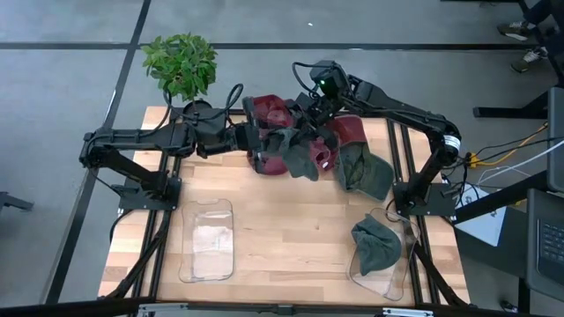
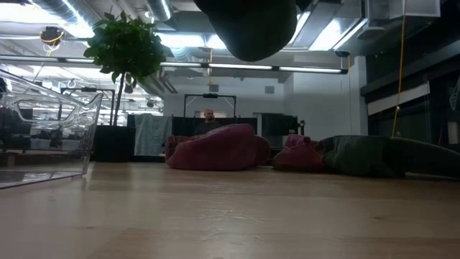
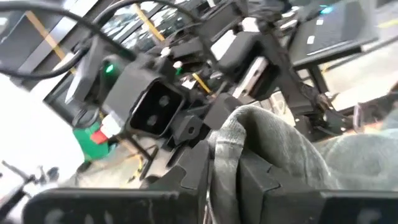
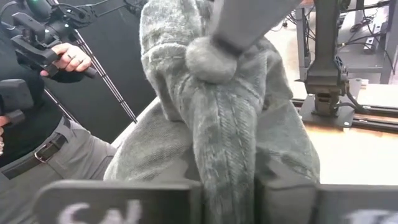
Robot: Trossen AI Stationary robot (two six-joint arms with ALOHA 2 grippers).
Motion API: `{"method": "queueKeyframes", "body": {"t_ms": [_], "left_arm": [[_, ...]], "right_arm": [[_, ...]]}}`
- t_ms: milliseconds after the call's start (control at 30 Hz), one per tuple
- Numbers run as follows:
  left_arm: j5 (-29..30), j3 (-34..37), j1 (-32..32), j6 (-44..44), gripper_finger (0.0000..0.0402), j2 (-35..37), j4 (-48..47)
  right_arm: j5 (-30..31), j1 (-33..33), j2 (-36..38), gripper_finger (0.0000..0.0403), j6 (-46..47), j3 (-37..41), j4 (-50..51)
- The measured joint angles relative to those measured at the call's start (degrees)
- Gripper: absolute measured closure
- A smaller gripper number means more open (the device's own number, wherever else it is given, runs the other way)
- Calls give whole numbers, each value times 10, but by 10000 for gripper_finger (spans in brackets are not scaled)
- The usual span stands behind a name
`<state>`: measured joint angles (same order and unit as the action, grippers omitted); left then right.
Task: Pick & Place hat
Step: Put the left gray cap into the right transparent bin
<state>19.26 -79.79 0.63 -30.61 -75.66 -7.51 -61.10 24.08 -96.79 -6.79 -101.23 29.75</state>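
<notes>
A grey-green cloth hat (image 1: 300, 158) hangs between my two grippers above the far middle of the table. It shows at the top of the low view (image 2: 251, 25). My left gripper (image 1: 267, 141) comes from the left and is shut on it. My right gripper (image 1: 310, 130) comes from the far right and is shut on it too. Maroon hats (image 1: 269, 113) and another green hat (image 1: 363, 172) lie on the table beneath and beside them. My left gripper pinches a thick rolled edge of the hat (image 3: 225, 155) between its two fingers, coming about level from the table's left. The hat is lifted clear of the table. My right gripper pinches a bunched fold of the hat (image 4: 227, 165) between its two fingers. Several layers are gathered there. The hat hangs clear of the table.
A clear tray (image 1: 208, 239) stands near the front left. A second clear tray (image 1: 398, 275) at the front right holds a green hat (image 1: 375, 246). A potted plant (image 1: 181, 63) stands at the far left corner. A person (image 4: 37, 112) stands beyond the table.
</notes>
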Motion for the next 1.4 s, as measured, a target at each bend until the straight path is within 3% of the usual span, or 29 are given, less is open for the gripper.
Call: {"method": "queueKeyframes", "body": {"t_ms": [133,400,600,700,1000,1267,1400], "left_arm": [[49,0,0,46,329,0,-1],[63,0,0,115,274,5,-32],[125,-1,0,213,227,13,-84],[128,-1,0,248,214,16,-111],[129,-1,0,360,210,15,-172],[125,-1,-5,430,218,15,-201],[119,-1,-6,426,219,15,-201]], "right_arm": [[1,6,0,389,-15,0,14],[22,22,0,374,-43,0,68],[118,42,0,390,-75,0,119],[166,53,0,381,-71,1,141],[341,62,25,386,-51,1,196],[409,60,106,379,-23,4,273],[484,38,160,381,19,30,285]]}}
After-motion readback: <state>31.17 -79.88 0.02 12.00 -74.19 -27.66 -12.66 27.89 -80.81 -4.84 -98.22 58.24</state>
